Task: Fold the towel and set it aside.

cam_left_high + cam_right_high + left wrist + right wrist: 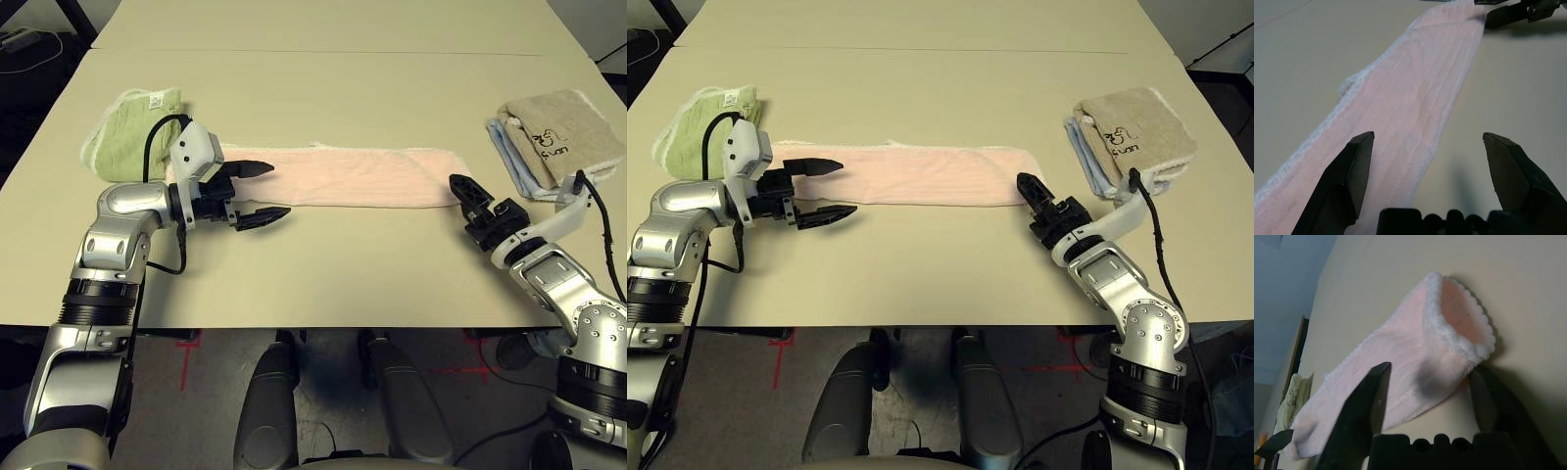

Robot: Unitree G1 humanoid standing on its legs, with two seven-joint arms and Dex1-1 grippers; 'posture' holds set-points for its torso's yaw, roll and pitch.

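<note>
I have the pink towel [338, 177] lying as a long narrow strip across the middle of the counter [343, 88], already folded lengthwise by the look of its doubled end, so I judge I am between the first fold and the one that brings end to end. My left pincer [257, 193] sits at the strip's left end with its fingers spread wide, one over the cloth and one over bare counter on the near side, gripping nothing. My right pincer [1031, 190] is at the right end; in the right wrist view its fingers stand apart on either side of the towel's scalloped white edge, not yet closed on it. The next move, as I read it, calls for closing on one or both ends at the corded edge, catching both layers, then carrying one end over to meet the other. Room is decent: the far half of the counter is bare, and so is the band between the strip and the near edge. I would watch the sides, since the light green towel [132, 132] lies just behind my left pincer near the left edge, and the beige towel [563, 137] stacked on a pale blue cloth [509, 157] sits near the right edge.
</note>
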